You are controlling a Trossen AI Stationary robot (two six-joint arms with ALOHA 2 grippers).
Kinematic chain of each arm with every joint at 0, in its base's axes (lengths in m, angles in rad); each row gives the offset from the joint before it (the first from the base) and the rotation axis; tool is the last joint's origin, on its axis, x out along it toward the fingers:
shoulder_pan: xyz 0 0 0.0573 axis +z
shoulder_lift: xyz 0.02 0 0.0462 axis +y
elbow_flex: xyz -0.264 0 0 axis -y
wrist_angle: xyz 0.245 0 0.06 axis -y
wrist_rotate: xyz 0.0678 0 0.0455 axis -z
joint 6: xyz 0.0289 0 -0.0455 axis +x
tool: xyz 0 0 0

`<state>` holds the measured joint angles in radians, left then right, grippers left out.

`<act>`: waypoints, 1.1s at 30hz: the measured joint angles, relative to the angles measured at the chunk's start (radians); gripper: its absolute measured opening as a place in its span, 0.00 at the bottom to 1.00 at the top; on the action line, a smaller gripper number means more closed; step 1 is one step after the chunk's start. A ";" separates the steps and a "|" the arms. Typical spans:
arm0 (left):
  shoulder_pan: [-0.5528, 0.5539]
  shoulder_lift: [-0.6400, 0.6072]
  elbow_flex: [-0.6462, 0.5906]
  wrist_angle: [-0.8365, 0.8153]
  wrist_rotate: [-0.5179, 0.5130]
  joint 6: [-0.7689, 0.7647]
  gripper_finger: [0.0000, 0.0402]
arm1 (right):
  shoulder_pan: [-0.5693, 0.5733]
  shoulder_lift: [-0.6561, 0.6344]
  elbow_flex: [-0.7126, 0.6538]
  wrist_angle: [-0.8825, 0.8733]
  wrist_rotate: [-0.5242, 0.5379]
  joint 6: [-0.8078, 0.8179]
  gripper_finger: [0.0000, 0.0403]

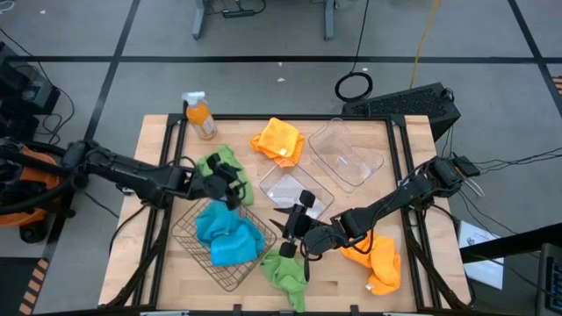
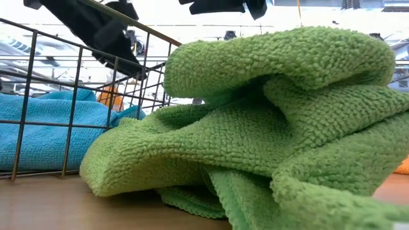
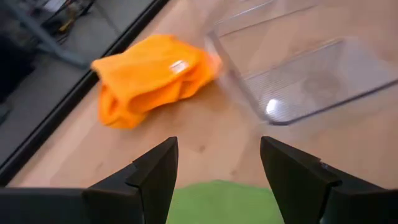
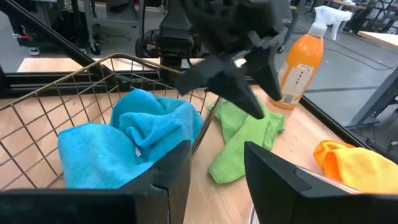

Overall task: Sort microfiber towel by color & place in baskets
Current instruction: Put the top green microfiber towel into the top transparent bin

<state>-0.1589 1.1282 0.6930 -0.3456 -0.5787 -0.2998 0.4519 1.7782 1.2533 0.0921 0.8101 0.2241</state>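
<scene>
Towels: one blue (image 1: 228,235), two green (image 1: 284,270), two orange (image 1: 279,140).

We record the high view looking straight down on the whole pale wooden counter (image 1: 158,263). The low view sits at counter level, pressed close against a crumpled green fuzzy towel (image 2: 275,134). Both also share the dark wire-mesh basket (image 1: 189,237).
</scene>
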 joint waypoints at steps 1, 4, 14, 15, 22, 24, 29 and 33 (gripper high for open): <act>0.020 0.000 0.000 -0.009 0.001 -0.001 0.58 | 0.000 0.000 0.000 0.000 0.000 0.000 0.34; 0.080 0.000 0.000 -0.029 -0.004 0.008 0.58 | 0.000 0.000 0.000 -0.003 0.000 0.000 0.34; 0.142 0.000 0.000 0.008 -0.158 0.135 0.58 | -0.003 0.009 0.000 -0.026 -0.002 -0.011 0.34; 0.138 0.000 0.000 0.017 -0.186 0.154 0.58 | -0.005 0.009 0.000 -0.027 -0.002 -0.011 0.34; 0.078 0.000 -0.045 0.105 -0.319 0.178 0.58 | -0.015 0.009 0.000 -0.046 0.000 -0.030 0.34; 0.054 0.000 -0.063 0.123 -0.346 0.178 0.58 | -0.019 0.009 0.000 -0.058 -0.001 -0.030 0.34; 0.031 0.000 -0.065 0.073 -0.375 0.132 0.58 | -0.026 0.009 0.000 -0.072 -0.002 -0.029 0.34; 0.031 0.000 -0.066 0.031 -0.407 0.095 0.58 | -0.026 0.009 0.000 -0.075 -0.002 -0.030 0.34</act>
<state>-0.1276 1.1282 0.6270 -0.3141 -0.9855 -0.2053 0.4263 1.7870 1.2530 0.0173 0.8084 0.1944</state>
